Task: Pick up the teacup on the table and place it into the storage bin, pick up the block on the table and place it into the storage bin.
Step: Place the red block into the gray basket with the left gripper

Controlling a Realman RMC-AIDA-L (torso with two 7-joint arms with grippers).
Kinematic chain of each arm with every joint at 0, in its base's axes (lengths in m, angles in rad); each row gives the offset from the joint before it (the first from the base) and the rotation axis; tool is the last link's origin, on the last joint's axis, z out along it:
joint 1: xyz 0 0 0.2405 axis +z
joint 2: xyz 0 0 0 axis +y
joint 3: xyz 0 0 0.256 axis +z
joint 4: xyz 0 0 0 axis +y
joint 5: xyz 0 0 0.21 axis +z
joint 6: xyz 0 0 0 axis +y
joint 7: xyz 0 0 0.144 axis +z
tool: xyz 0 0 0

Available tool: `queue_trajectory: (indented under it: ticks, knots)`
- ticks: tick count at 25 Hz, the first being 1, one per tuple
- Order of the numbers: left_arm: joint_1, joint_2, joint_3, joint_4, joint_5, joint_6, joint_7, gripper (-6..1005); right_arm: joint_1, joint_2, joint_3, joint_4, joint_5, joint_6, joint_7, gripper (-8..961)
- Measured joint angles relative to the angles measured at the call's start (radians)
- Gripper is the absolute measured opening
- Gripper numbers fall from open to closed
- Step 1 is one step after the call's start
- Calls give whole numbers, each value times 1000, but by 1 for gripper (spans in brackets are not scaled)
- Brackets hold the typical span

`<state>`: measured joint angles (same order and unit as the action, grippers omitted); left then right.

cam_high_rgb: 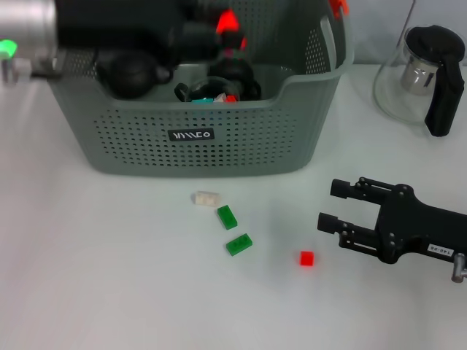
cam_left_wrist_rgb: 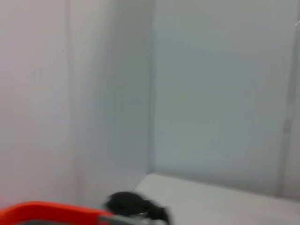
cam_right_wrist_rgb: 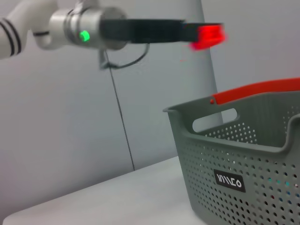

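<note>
- A glass pot (cam_high_rgb: 408, 80) with a black lid and a black handle stands upright at two o'clock in the head view, on the far edge of the bench.
- The white bench (cam_high_rgb: 109, 277) fills the view.
- A pale wall (cam_left_wrist_rgb: 211, 93) rises behind it.
- A thin dark cable (cam_right_wrist_rgb: 121, 126) runs down that wall.

Even soft light, faint shadows; left arm (cam_high_rgb: 109, 29) motion-blurred; left wrist view defocused.
</note>
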<state>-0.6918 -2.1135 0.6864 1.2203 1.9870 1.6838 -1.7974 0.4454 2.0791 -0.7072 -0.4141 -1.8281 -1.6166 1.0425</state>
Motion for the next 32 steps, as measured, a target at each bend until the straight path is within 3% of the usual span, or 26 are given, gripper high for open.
queue_trajectory:
  ticks: [4, 7, 9, 13, 21, 32]
  knots:
    - [-69, 38, 93, -59, 67, -199, -41, 464, 2, 2, 0, 0, 2, 0, -3, 683]
    - [-106, 48, 147, -138, 124, -315, -42, 471, 7, 3, 0, 0, 6, 0, -4, 683]
    - [-117, 43, 188, -166, 179, -386, -45, 476, 9, 4, 0, 0, 7, 0, -4, 683]
    - [-120, 10, 297, -178, 345, -554, -70, 486, 11, 4, 0, -2, 7, 3, -4, 684]
    - [-155, -4, 347, -188, 506, -576, -246, 506, 10, 4, 4, -3, 7, 3, -2, 684]
    - [-142, -8, 340, -172, 507, -571, -292, 533, 10, 1, 8, -5, 7, 3, 1, 684]
